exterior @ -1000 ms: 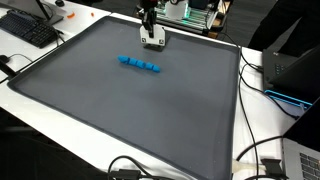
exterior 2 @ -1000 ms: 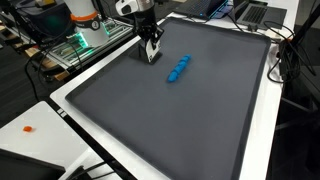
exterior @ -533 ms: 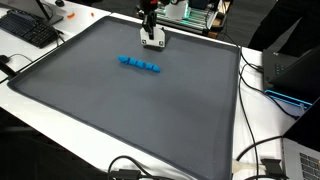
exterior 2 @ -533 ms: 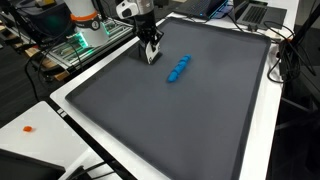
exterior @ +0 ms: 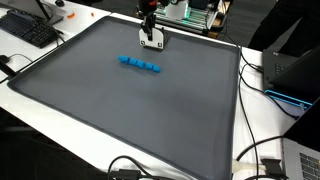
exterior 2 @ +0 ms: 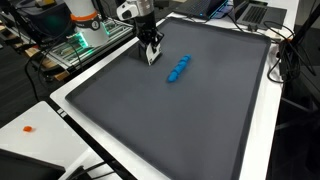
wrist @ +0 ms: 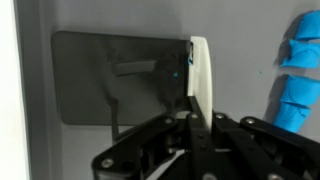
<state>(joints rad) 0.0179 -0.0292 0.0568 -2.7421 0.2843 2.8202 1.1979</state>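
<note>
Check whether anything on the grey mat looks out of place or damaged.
Nothing stands out. The blue string of small blocks lies flat and whole on the dark grey mat, apart from the shut gripper beside it.

In my wrist view the blue blocks (wrist: 299, 85) run off the right edge, so I cannot count them there. My gripper (wrist: 195, 114) is cut off by the bottom edge, and its dark linkages are blurred. The jaws are pressed together, but I cannot tell whether the pale strip (wrist: 201, 80) between them is my own pad or something pinched. In both exterior views my gripper (exterior: 152, 42) (exterior 2: 151, 55) is too small to show its fingertips, and the blue blocks (exterior: 139, 65) (exterior 2: 179, 69) too small to tell joined from loose. The bench (exterior 2: 170, 125) is cropped at the bottom edge.
</note>
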